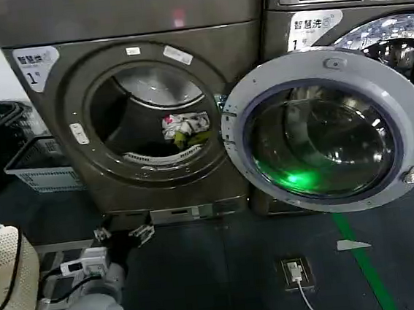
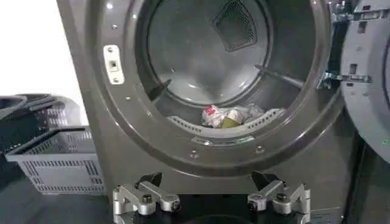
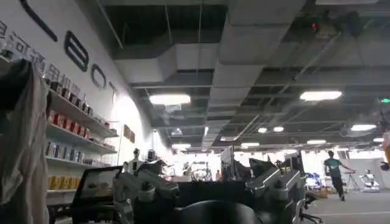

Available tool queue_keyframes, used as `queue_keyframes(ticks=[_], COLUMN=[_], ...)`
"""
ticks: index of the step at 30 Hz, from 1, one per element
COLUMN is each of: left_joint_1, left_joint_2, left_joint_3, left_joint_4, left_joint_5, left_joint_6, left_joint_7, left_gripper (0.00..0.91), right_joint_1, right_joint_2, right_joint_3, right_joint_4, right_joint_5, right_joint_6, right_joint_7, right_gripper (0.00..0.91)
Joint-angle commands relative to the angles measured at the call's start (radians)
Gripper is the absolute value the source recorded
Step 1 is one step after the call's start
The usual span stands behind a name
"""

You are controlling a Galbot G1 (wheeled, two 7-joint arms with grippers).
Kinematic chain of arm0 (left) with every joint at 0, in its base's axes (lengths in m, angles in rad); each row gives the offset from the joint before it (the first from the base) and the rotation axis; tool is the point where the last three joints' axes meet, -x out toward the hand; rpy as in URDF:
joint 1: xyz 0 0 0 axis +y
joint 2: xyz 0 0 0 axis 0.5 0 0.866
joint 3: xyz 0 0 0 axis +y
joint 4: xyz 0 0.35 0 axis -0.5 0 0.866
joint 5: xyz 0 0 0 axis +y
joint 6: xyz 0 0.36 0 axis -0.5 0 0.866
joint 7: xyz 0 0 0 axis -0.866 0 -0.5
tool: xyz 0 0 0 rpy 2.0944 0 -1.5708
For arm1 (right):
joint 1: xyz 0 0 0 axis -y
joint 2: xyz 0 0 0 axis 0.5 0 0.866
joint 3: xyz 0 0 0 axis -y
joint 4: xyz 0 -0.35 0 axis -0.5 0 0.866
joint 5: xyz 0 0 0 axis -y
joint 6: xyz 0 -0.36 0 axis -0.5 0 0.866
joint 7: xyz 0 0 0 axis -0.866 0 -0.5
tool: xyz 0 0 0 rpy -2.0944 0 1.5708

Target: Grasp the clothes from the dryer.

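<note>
While the clothes (image 1: 184,125) lie bundled at the drum's front lip inside the dryer (image 1: 146,51), its door (image 1: 328,129) hangs open and a sticker (image 1: 35,65) reads "1". The left gripper (image 1: 124,235), fingers apart, hovers low before it; the right gripper (image 3: 210,185), also spread, points toward the room.

A white sticker (image 1: 35,65) at the dryer's (image 1: 63,37) front, at about ten o'clock from the porthole, carries Chinese characters, too small to make out with certainty, above a large "1"; a like sticker (image 1: 312,27) on the neighbouring machine (image 1: 340,10), at twelve o'clock from the open door (image 1: 329,128), bears similar characters; on the room wall (image 3: 73,67), large dark letters read roughly "BOT", with Chinese characters (image 3: 36,64) below them, not legible.
</note>
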Motion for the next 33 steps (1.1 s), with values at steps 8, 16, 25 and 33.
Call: queue_keyframes(ticks=[8, 16, 25, 33], left_joint_1=[-0.004, -0.001, 0.003, 0.005], left_joint_2=[0.001, 0.001, 0.000, -0.002], left_joint_3=[0.000, -0.002, -0.002, -0.003], left_joint_4=[-0.007, -0.006, 0.008, 0.004], left_joint_5=[0.000, 0.006, 0.038, 0.034], left_joint_6=[-0.007, -0.018, -0.052, -0.058], left_joint_7=[-0.007, -0.007, 0.007, 0.025], left_gripper=[0.907, 0.907, 0.907, 0.907], right_joint_1=[-0.001, 0.001, -0.001, -0.001], right_joint_2=[-0.002, 0.001, 0.002, 0.003], right_joint_3=[0.000, 0.002, 0.005, 0.007], right_joint_4=[0.001, 0.004, -0.007, -0.008], right_joint_5=[0.022, 0.027, 0.027, 0.027], right_joint_6=[0.004, 0.002, 0.002, 0.003], right_joint_7=[0.004, 0.003, 0.005, 0.005], right_gripper=[0.907, 0.907, 0.907, 0.907])
